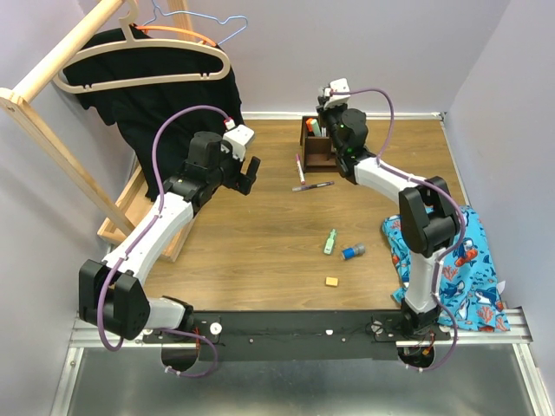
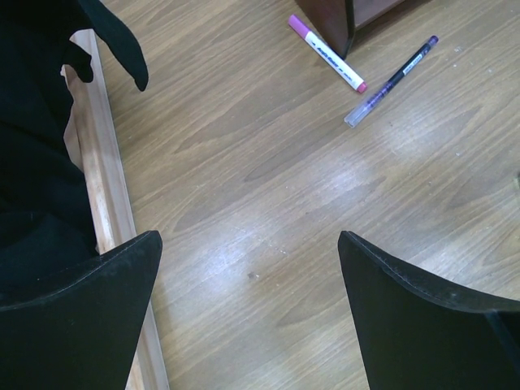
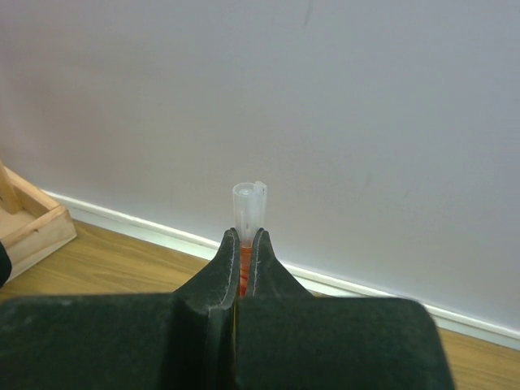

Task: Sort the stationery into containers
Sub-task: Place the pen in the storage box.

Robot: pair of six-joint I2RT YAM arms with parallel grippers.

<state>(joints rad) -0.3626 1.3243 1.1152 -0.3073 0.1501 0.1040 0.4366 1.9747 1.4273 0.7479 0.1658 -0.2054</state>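
The tabletop [image 1: 260, 251] carries a clothes rack [image 1: 52, 130] draped with a black garment [image 1: 165, 113] along its left edge, and a fish-print cloth [image 1: 455, 269] spills over its near right corner, apart from the sorting. The dark organizer [image 1: 318, 149] stands close to the far edge, right of centre. The right gripper [image 3: 246, 244] is reaching over it, jaws pinched tight on a red pen [image 3: 249, 199], its clear cap poking out beyond the fingertips, probably lined up for an upright slot. The left gripper [image 2: 248, 244] hangs wide open and empty over bare wood, facing the pink marker [image 2: 327, 54] and purple pen [image 2: 390, 81] just before the organizer. Mid-table lie a green highlighter [image 1: 330, 241], a blue-capped tube [image 1: 351, 252] and a small eraser block [image 1: 331, 281], unsorted.
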